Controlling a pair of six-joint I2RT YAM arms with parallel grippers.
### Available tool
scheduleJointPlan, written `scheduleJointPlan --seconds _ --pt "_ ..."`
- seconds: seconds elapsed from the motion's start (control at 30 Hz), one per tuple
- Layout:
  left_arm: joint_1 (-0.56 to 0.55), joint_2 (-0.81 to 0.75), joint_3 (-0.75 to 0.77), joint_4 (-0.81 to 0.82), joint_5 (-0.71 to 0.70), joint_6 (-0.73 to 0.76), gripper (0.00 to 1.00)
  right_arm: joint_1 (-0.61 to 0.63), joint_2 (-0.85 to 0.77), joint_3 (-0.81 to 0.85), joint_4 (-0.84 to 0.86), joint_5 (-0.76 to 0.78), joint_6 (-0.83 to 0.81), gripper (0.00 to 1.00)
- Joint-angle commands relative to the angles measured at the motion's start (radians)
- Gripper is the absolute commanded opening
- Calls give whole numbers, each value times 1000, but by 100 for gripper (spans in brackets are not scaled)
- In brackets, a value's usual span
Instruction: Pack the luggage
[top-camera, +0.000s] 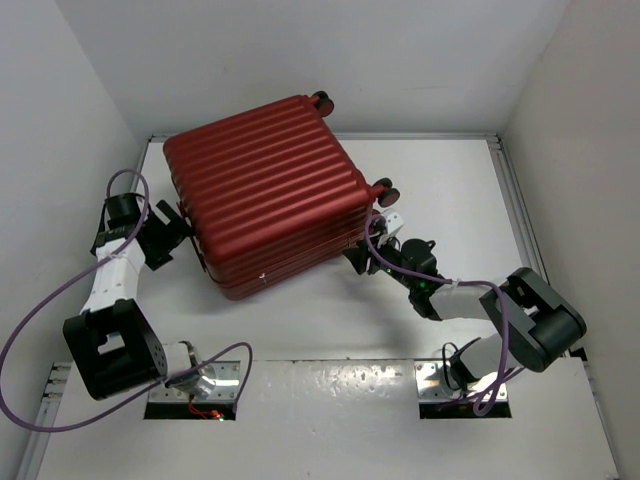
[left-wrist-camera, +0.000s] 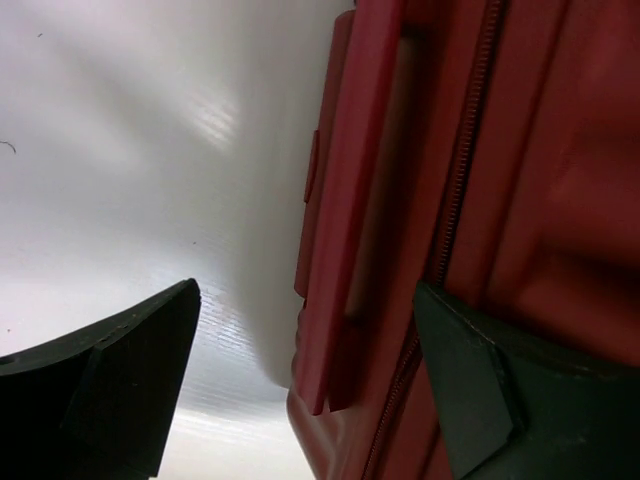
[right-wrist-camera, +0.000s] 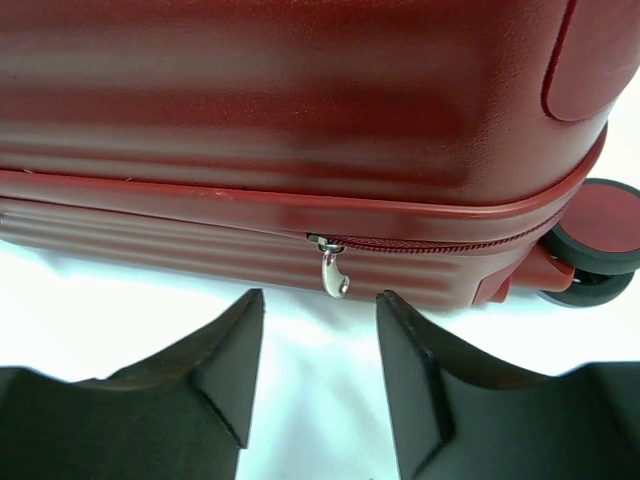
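The luggage (top-camera: 265, 195), a large red ribbed hard-shell suitcase, lies closed and flat on the white table. My left gripper (top-camera: 172, 238) is open at its left side; in the left wrist view one finger rests against the shell by the zipper (left-wrist-camera: 460, 170) and the side handle (left-wrist-camera: 345, 200) lies between the jaws. My right gripper (top-camera: 358, 258) is open at the case's near right side. In the right wrist view its jaws stand apart just short of the silver zipper pull (right-wrist-camera: 333, 272), which hangs free. A wheel (right-wrist-camera: 598, 240) shows at the right.
White walls enclose the table (top-camera: 440, 190) on three sides. Purple cables (top-camera: 60, 300) loop from both arms. Two wheels (top-camera: 320, 100) of the case point toward the back right.
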Motion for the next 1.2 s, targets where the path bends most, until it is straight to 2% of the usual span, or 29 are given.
scheduleJointPlan --seconds 0.0,0.2,0.5,0.6,0.7,0.8,0.93,1.03,1.17 --pt "-12 -32 43 46 164 -30 93 9 -18 4 50 -15 -7 50" --pt "-22 40 -8 46 95 -10 92 7 -15 1 50 1 -22 58" --pt "-22 97 -40 46 -27 10 81 -10 -22 -21 59 -2 -27 54" --pt "-22 108 -40 46 -40 19 81 -8 -18 -7 40 -22 -38 60" --pt "-12 129 -49 57 -50 19 81 -11 -10 2 31 -24 -30 60" --pt "14 120 -59 100 38 46 83 -8 -9 20 10 -35 -27 59" --pt "14 33 -28 158 204 77 87 -8 -13 25 -29 -47 -25 56" --pt "-6 -10 23 158 283 90 90 -8 -12 22 -10 -84 -28 63" --pt "-6 -70 52 158 291 76 92 -8 -7 40 -35 -127 -47 68"
